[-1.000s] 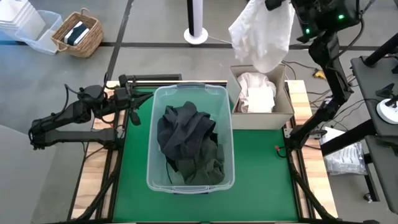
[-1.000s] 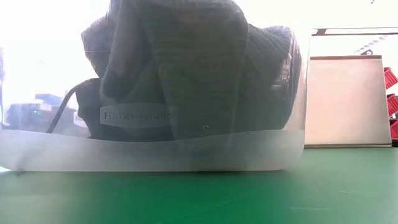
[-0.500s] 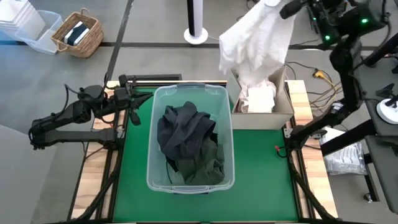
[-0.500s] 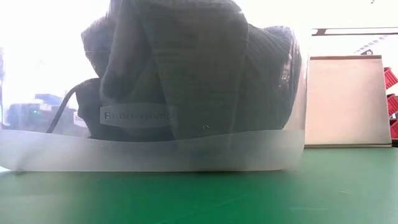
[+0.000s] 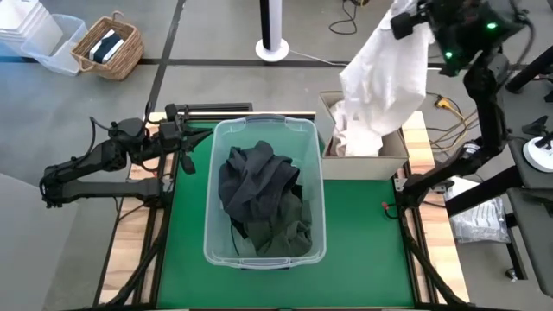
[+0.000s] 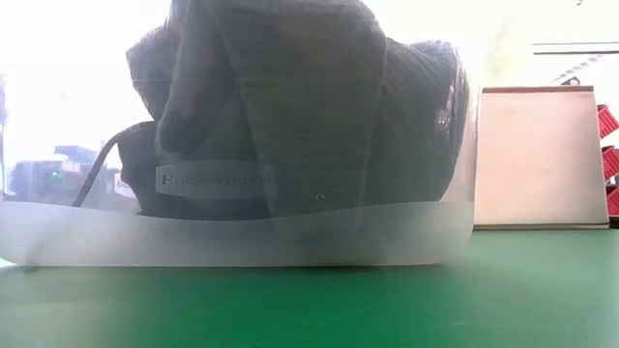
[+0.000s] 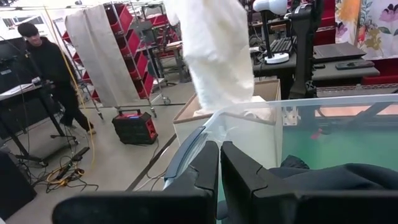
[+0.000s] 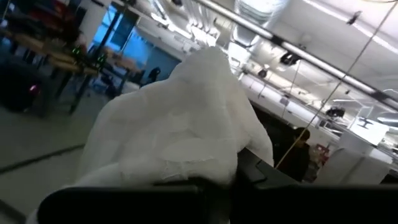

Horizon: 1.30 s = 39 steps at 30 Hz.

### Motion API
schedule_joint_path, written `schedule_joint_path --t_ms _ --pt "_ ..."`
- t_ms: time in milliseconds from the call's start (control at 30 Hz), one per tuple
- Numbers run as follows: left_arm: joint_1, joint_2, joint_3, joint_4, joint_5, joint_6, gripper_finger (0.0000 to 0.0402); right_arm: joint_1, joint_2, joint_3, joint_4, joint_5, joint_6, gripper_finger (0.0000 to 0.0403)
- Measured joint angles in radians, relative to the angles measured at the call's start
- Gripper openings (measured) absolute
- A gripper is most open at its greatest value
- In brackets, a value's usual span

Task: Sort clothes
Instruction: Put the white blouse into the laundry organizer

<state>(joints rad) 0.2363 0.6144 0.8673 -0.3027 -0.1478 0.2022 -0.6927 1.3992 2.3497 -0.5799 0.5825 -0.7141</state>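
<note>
My right gripper [image 5: 404, 21] is high above the table's far right, shut on a white garment [image 5: 385, 76] that hangs down over the beige cardboard box [image 5: 396, 159]. The garment's lower end reaches the white clothes [image 5: 356, 140] lying in the box. Dark grey, black and dark green clothes [image 5: 262, 197] lie piled in the clear plastic tub [image 5: 210, 226] at the table's middle. My left gripper [image 5: 185, 145] waits shut at the tub's far left corner, touching nothing. The left wrist view shows the hanging white garment [image 7: 214, 53] above the box [image 7: 231, 132]. My right gripper holds the white garment by a bunched upper part [image 8: 186, 127], which the cloth itself covers, so the layers cannot be counted. The garment hangs slack below the fingers, lifted well above the table. Its lower end [image 5: 347, 121] dips into the cardboard box.
The tub [image 6: 242, 242] fills most of the low view, with the box [image 6: 537, 159] to its right on the green mat [image 5: 359, 225]. Beyond the far edge stand a white pole base [image 5: 273, 47], a wicker basket [image 5: 108, 47] and cables. A person [image 7: 53, 68] walks in the room behind.
My right gripper has carried the white garment toward the table's right, still shut on it. The cloth swung out toward the left, then back, and now hangs narrower, with its lower end over and into the cardboard box.
</note>
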Motion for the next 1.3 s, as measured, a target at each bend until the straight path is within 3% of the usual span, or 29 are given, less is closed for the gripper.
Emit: schedule_joint_path --t_ms 133,300,533,667,867,1100,1300 --pt "0.000 0.000 0.000 0.000 0.000 -0.003 0.0000 0.001 0.029 0.000 -0.071 -0.008 0.049 0.0018" --pt "0.000 0.000 -0.006 -0.005 0.000 -0.006 0.0000 0.001 0.080 0.000 -0.299 -0.042 0.195 0.0018" --pt "0.000 -0.001 -0.006 -0.012 0.000 -0.007 0.0000 0.001 0.123 -0.001 -0.590 -0.270 0.364 0.0018" --pt "0.000 -0.001 -0.006 -0.012 0.000 -0.006 0.0000 0.001 0.117 -0.001 -0.719 -0.223 0.426 0.0018" --pt "0.000 -0.001 -0.006 -0.013 0.000 -0.002 0.0000 0.000 0.093 0.000 -0.803 0.080 0.527 0.0018" --pt "0.000 0.001 -0.006 -0.015 0.000 -0.002 0.0000 0.001 0.124 -0.008 -0.919 -0.154 0.595 0.0018" --pt "0.000 0.001 -0.007 -0.046 0.000 -0.002 0.0000 0.000 0.159 -0.111 -0.972 -0.155 0.650 0.0018"
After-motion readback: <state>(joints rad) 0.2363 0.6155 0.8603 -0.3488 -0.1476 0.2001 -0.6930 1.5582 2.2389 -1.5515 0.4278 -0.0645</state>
